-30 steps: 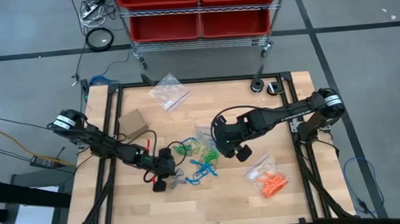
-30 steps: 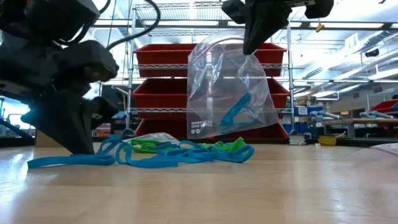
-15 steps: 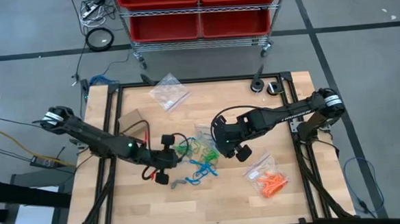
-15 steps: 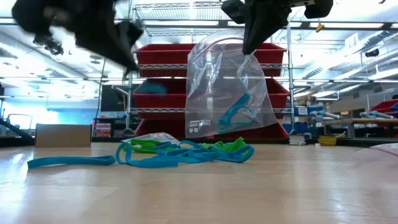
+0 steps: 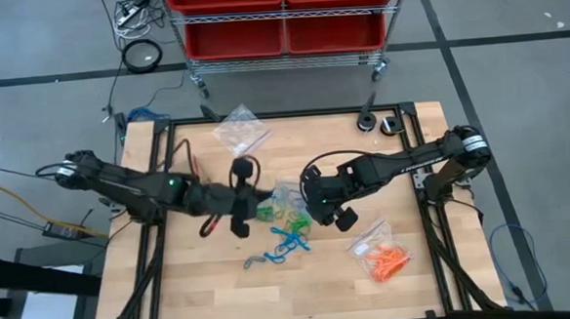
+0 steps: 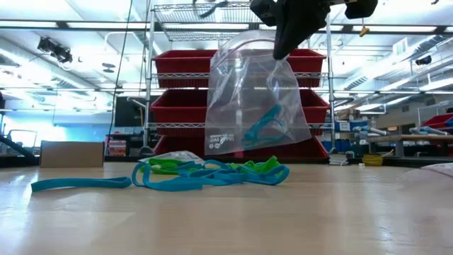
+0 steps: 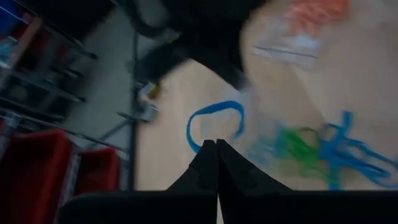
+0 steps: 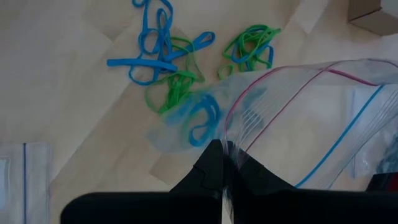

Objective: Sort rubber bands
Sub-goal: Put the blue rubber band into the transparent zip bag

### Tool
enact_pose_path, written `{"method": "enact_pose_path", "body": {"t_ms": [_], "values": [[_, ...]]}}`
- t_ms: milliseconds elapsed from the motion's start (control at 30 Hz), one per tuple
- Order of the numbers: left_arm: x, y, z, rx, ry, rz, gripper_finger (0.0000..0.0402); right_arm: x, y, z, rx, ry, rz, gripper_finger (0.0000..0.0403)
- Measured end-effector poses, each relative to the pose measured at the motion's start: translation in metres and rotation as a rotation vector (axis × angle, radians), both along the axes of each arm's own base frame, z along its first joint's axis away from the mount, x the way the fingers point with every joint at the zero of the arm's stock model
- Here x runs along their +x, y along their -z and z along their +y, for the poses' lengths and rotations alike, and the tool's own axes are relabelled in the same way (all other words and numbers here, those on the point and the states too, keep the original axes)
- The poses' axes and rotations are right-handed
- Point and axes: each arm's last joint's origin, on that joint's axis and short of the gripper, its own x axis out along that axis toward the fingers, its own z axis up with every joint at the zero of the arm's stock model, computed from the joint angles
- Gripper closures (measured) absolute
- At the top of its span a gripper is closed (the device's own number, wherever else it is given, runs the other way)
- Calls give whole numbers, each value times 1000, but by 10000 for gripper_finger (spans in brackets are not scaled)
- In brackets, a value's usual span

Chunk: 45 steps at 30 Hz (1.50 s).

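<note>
Bands: I see thin blue and green rubber loops [image 5: 287, 228] tangled mid-counter, orange ones bagged aside
Handling: light, floppy; I'd pinch one strand
Left gripper [image 7: 216, 144]: clamped on a blue band [image 7: 214, 121]
Right gripper [image 8: 225, 152]: holding clear plastic bag [image 6: 256, 99]

A workshop or lab: wire shelving [image 6: 241, 78] with red bins [image 5: 282, 13], concrete floor [image 5: 515, 79].

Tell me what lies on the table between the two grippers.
In the high view, a tangle of green and blue rubber bands lies between the left gripper and the right gripper, under the clear plastic bag.
</note>
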Motion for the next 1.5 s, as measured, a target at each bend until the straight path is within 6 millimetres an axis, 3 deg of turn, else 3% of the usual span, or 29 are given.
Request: {"method": "enact_pose_path", "body": {"t_ms": [167, 367, 633, 833, 1267, 1500], "values": [[7, -8, 21, 36, 2, -16, 401, 1, -1, 0, -1, -9, -12, 403], [24, 5, 39, -3, 40, 19, 401, 2, -1, 0, -5, -16, -18, 403], [44, 27, 39, -1, 108, 95, 401, 2, -1, 0, -4, -15, -17, 403], [46, 30, 39, -1, 109, 104, 395, 2, -1, 0, -5, -16, -17, 403], [42, 30, 40, -99, 10, 111, 249, 2, -1, 0, -5, -14, -17, 403], [26, 42, 26, -340, 41, 269, 226, 1, -1, 0, -4, -11, -12, 403]]}}
